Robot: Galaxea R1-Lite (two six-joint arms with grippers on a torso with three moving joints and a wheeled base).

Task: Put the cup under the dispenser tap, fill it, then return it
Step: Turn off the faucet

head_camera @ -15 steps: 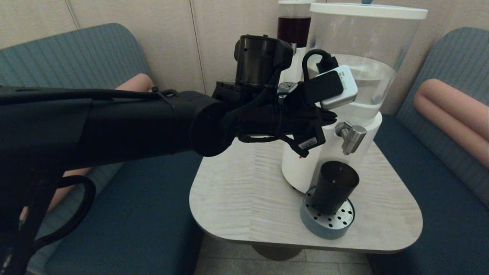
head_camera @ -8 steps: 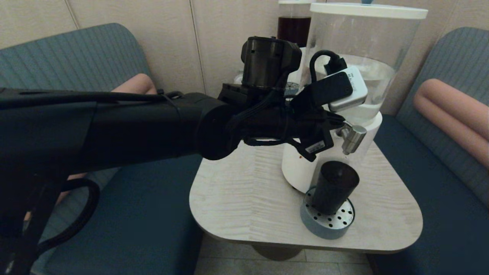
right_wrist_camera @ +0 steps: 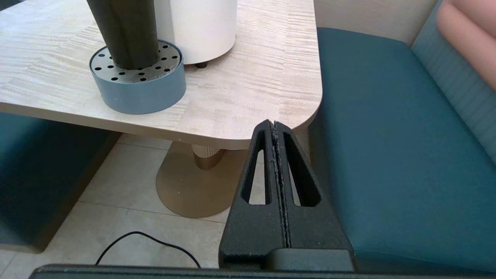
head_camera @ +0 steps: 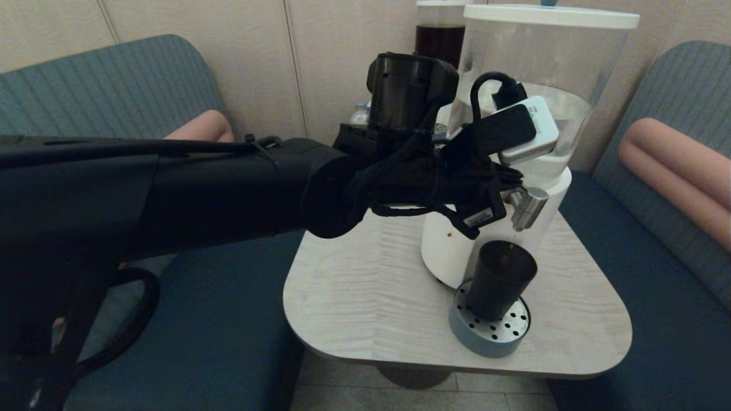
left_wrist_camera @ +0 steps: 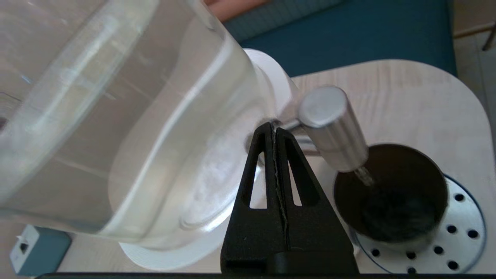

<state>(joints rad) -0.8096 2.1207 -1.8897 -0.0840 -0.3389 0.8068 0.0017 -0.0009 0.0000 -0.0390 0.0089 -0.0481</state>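
The dark cup (head_camera: 499, 279) stands upright on the perforated drip tray (head_camera: 485, 339), directly beneath the brushed-steel dispenser tap (head_camera: 528, 205). In the left wrist view a thin stream (left_wrist_camera: 364, 176) of clear liquid falls from the tap (left_wrist_camera: 333, 128) into the cup (left_wrist_camera: 391, 193). My left gripper (left_wrist_camera: 273, 126) is shut and empty, with its tips against the tap's stem where it meets the white base. In the head view the gripper (head_camera: 505, 185) sits just left of the tap. My right gripper (right_wrist_camera: 274, 124) is shut and empty, parked low off the table's front right corner.
The big dispenser's clear tank (head_camera: 542, 74) rises over its white base (head_camera: 451, 245). A narrower dispenser with dark liquid (head_camera: 438, 43) stands behind. The pale wooden table (head_camera: 365, 285) sits between teal benches (head_camera: 657, 319). A small teal box (left_wrist_camera: 35, 248) lies beside the base.
My left arm has moved right, bringing the shut gripper from short of the tap to touching its stem. The cup has stayed on the tray.
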